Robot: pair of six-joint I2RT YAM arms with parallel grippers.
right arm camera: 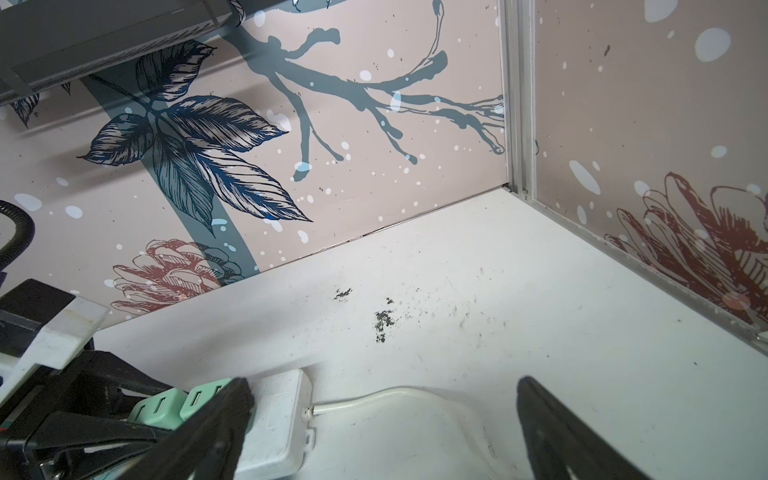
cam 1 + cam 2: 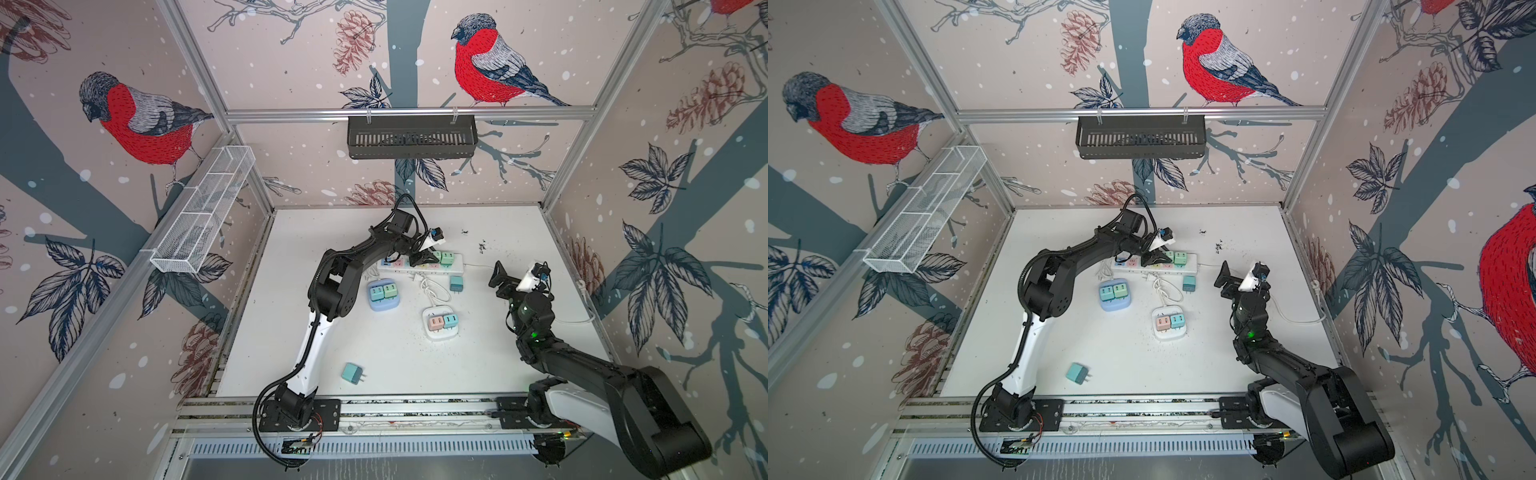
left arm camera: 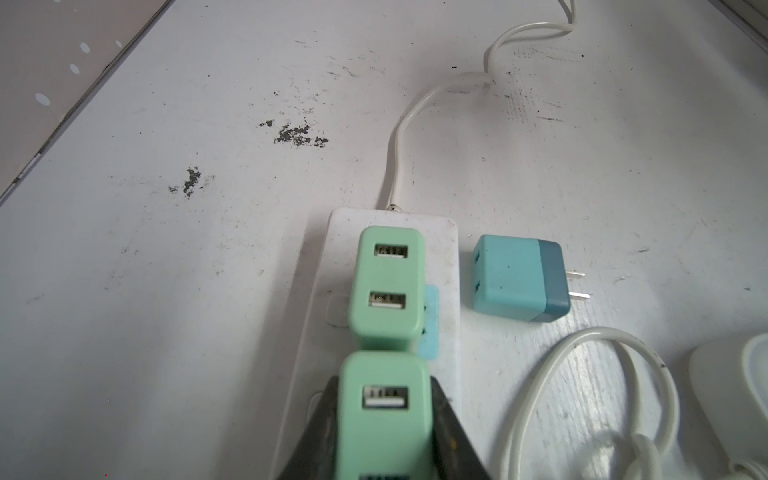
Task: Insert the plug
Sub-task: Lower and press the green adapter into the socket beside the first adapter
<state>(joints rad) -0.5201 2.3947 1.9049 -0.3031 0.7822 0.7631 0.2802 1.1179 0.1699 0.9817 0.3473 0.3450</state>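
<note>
**Left gripper** [image 3: 384, 386]: my jaws are closed tight on a mint-green plug [image 3: 382, 436], with one finger [image 3: 320, 428] on each side face. The plug stands upright, USB ports upward, over the white power strip [image 3: 446, 249]. The strip lies in the far half of the table [image 2: 498, 232], about midway between its left and right edges. In both top views my left gripper [image 2: 419, 259] [image 2: 1152, 261] sits directly over it. The underside of the held plug is hidden, so I cannot tell whether its prongs are in a socket.

**Adjacent:** a second mint-green plug [image 3: 386, 286] stands on the strip just beside the held one, toward the strip's cord end. The two nearly touch.

**Right gripper** [image 1: 384, 382]: my jaws are spread wide with nothing between them. In both top views the right gripper [image 2: 500, 280] [image 2: 1225, 282] hangs above the table toward the right edge, apart from the strip.

**Loose items:**
- A teal plug [image 3: 515, 278] lies on its side on the table just beside the strip's cord end, prongs pointing away from the strip.
- Another teal plug [image 2: 352, 372] lies close to the table's near edge.
- A coiled white cord [image 2: 434, 291] lies on the near side of the strip.
</note>
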